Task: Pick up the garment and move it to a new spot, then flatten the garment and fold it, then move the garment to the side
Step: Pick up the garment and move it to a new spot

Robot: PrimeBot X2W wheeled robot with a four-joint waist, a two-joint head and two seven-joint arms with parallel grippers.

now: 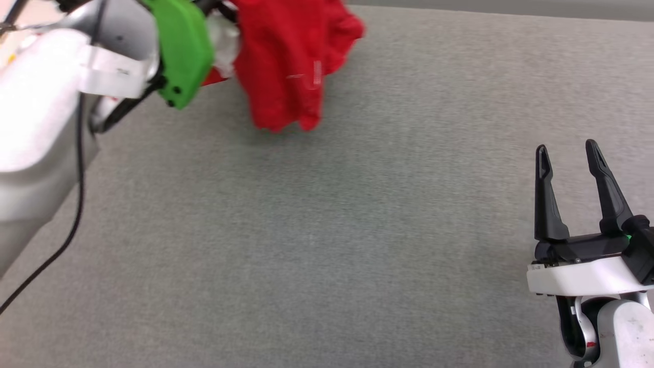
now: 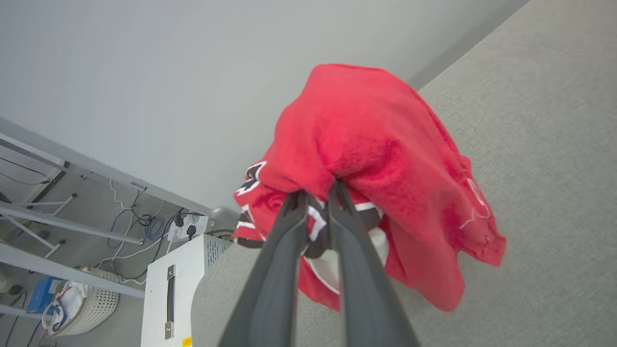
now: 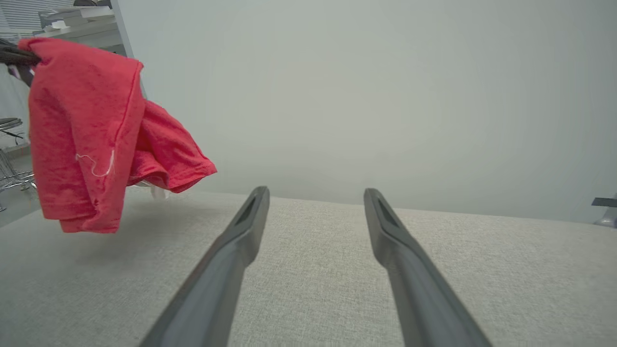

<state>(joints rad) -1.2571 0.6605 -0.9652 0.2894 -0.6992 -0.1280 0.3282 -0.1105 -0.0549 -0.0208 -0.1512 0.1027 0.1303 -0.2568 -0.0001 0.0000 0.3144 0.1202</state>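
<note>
One garment (image 1: 291, 66), upper left of the head view. Two tools: left tool (image 2: 316, 190), right tool (image 1: 566, 148). One grey surface (image 1: 357, 230). One white basket (image 2: 91, 303), lower left of the left wrist view.

Red garment (image 2: 385, 144) with black, white-edged print (image 2: 254, 177), possibly lettering; grey textured surface (image 1: 357, 230)

Garment (image 1: 286, 66) above table (image 1: 357, 230), far left

Left pincer (image 2: 316, 192) tips deep inside garment (image 2: 376, 140) folds
</note>
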